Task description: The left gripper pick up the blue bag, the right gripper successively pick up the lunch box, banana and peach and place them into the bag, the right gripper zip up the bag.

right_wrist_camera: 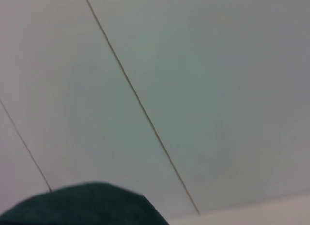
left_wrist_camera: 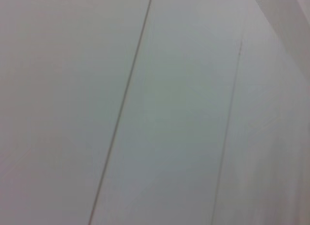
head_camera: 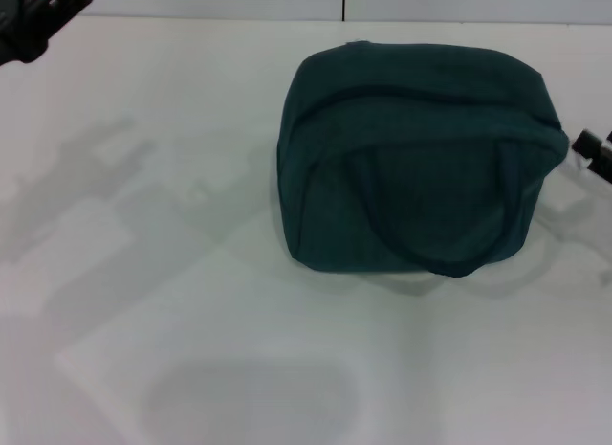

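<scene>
Head view: blue bag (head_camera: 416,158) closed on table (head_camera: 143,273), seemingly done; both grippers (head_camera: 38,19) (head_camera: 595,150) at edges, jaw state indiscernible; next, likely nothing.

A plain white table (head_camera: 191,301) carried the blue bag (head_camera: 416,158), which sat closed on its right half, handles drooping toward the front

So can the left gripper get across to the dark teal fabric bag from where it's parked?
Probably yes. The left gripper sits at the table's far left corner, well apart from the dark teal fabric bag, and only bare white table lies between. The right gripper waits by the bag's other side.
</scene>
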`<state>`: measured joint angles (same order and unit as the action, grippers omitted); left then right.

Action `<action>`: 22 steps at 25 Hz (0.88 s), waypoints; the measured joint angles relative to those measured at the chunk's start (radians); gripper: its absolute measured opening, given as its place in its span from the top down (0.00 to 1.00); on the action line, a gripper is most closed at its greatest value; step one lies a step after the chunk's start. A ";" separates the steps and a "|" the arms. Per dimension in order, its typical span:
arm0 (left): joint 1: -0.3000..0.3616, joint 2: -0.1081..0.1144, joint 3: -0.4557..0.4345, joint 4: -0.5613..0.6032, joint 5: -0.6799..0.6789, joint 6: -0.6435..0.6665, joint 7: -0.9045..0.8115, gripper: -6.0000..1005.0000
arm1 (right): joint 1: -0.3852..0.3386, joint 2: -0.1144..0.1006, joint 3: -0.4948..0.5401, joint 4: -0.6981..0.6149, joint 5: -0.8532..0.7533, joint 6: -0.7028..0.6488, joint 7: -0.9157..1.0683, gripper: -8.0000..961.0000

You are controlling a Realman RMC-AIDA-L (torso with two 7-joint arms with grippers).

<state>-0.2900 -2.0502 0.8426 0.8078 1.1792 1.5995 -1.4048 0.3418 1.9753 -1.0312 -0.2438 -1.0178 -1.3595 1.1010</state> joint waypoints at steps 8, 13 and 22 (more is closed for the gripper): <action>-0.016 0.007 0.004 0.003 0.014 0.019 -0.012 0.45 | -0.019 -0.075 0.005 -0.014 -0.152 -0.045 0.224 0.14; -0.042 0.009 0.008 0.002 0.040 0.026 0.001 0.45 | -0.070 -0.067 0.106 -0.066 -0.152 -0.162 0.128 0.13; -0.141 0.018 0.008 0.004 0.242 0.106 -0.034 0.45 | -0.018 -0.035 0.343 -0.213 -0.159 -0.524 0.116 0.13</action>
<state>-0.4307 -2.0322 0.8503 0.8114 1.4212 1.7054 -1.4386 0.3239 1.9407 -0.6886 -0.4569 -1.1772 -1.8834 1.2168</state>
